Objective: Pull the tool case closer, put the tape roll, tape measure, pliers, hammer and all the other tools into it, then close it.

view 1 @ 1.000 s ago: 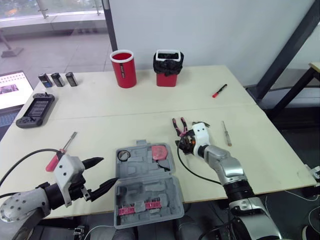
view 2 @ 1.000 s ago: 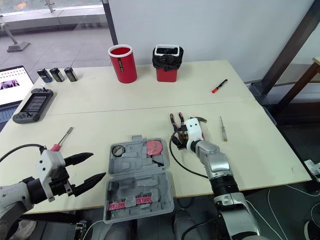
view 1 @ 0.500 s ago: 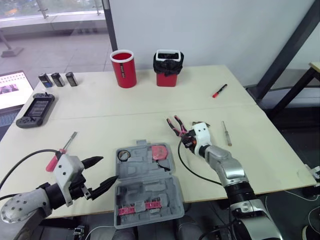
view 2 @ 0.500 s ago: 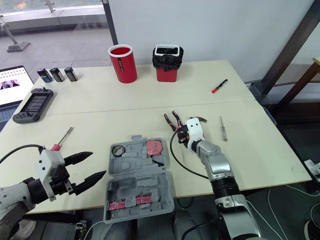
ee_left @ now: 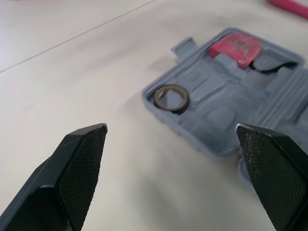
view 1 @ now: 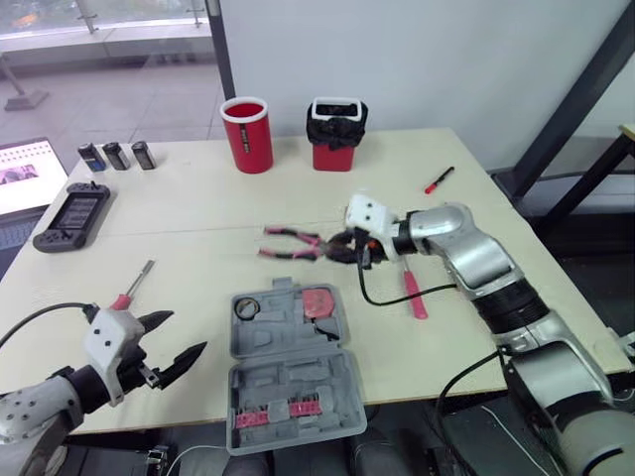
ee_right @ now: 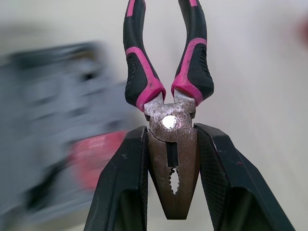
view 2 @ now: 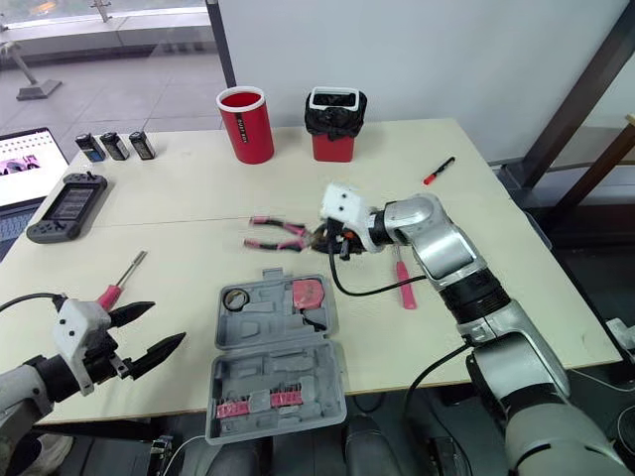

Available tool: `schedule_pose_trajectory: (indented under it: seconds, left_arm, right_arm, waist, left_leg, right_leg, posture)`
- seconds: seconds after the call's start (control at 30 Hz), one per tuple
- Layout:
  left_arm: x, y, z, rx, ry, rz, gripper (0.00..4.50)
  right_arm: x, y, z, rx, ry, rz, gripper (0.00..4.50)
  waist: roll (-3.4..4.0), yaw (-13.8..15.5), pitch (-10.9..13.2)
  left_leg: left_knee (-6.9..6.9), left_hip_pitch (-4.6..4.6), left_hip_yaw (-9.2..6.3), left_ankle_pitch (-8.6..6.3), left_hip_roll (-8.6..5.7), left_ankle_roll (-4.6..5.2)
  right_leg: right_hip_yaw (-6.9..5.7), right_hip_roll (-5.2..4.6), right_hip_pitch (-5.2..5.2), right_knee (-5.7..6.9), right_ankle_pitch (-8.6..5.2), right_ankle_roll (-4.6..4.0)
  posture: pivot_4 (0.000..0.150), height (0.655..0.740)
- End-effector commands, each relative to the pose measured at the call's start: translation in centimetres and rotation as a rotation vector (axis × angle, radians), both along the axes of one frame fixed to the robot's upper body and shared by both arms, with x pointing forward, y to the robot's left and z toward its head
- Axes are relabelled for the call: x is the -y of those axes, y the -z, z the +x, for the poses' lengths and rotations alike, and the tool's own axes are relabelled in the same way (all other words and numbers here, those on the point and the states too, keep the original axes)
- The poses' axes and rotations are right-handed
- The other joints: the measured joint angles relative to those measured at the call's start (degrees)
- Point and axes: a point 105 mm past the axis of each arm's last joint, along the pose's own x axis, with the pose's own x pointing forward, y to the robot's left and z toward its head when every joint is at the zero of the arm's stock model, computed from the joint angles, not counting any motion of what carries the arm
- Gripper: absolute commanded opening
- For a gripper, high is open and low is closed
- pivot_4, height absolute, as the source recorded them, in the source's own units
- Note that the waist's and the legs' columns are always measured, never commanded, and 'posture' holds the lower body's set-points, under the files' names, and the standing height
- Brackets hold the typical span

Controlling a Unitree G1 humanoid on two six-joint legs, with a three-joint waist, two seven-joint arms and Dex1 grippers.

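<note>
While right end effector (view 1: 342,247) clamps pliers (view 1: 295,243) by metal head, handles jut out above tabletop (view 1: 198,208), just beyond open tool case (view 1: 288,367). Pliers judged rigid, moderately heavy, steel slick; grip at head appears sound. Left end effector (view 1: 171,338) spread wide, empty.

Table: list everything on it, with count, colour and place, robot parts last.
tool case: 1, grey, open, front centre
tape roll: 1, dark, in the case
tape measure: 1, red, in the case
pliers: 1, pink and black, held above the table
pink-handled tool: 1, pink, right of the case
screwdriver: 1, pink handle, left of the case
cup: 1, red, far side
bin: 1, red, black liner, beside the cup
marker: 1, red, far right
small blocks: 3, dark, far left
handheld device: 1, grey, left edge
left hand: open, empty, front left
right hand: shut on the pliers
</note>
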Motion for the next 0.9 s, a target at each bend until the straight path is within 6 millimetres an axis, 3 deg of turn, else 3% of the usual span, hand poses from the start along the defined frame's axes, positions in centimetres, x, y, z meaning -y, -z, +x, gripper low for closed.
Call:
schedule_pose_trajectory:
  seconds: [0.03, 0.2, 0.47, 0.9]
  left_arm:
    - [-0.4, 0.1, -0.4, 0.028, -0.028, 0.029, 4.50]
    - [0.8, 1.0, -2.2, -0.006, 0.061, 0.031, 4.50]
    - [2.0, 0.2, -4.7, 0.004, 0.171, -0.008, 4.50]
    - [2.4, 0.4, -5.6, -0.025, 0.145, -0.052, 4.50]
  right_arm:
    - [-1.4, -0.9, -1.2, 0.006, -0.103, -0.088, 0.95]
    - [-3.2, 1.2, -3.2, -0.073, -0.199, -0.156, 0.95]
    - [-3.9, 4.6, -2.5, -0.061, -0.137, -0.267, 0.95]
    - [-5.5, 7.3, -3.0, -0.127, -0.146, -0.285, 0.95]
  waist:
    - [0.00, -0.1, 0.0]
    - [-0.01, -0.3, 0.0]
    - [-0.02, -0.2, 0.0]
    - [-0.04, -0.4, 0.0]
  left_leg:
    - [0.01, 0.00, 0.00, 0.00, 0.00, 0.00]
    - [0.03, 0.02, 0.00, 0.00, 0.01, 0.00]
    - [0.05, -0.03, 0.02, 0.00, 0.01, -0.01]
    - [0.07, -0.02, 0.03, 0.00, 0.02, -0.01]
  right_leg:
    - [0.00, 0.01, 0.00, 0.00, 0.01, -0.01]
    - [-0.01, 0.02, -0.06, 0.05, 0.03, -0.05]
    - [0.00, -0.01, -0.15, 0.08, 0.03, -0.08]
    - [0.00, 0.02, -0.17, 0.13, 0.04, -0.09]
  posture:
    - [0.150, 0.7400]
    - [0.150, 0.7400]
    - [0.150, 0.7400]
    - [0.150, 0.7400]
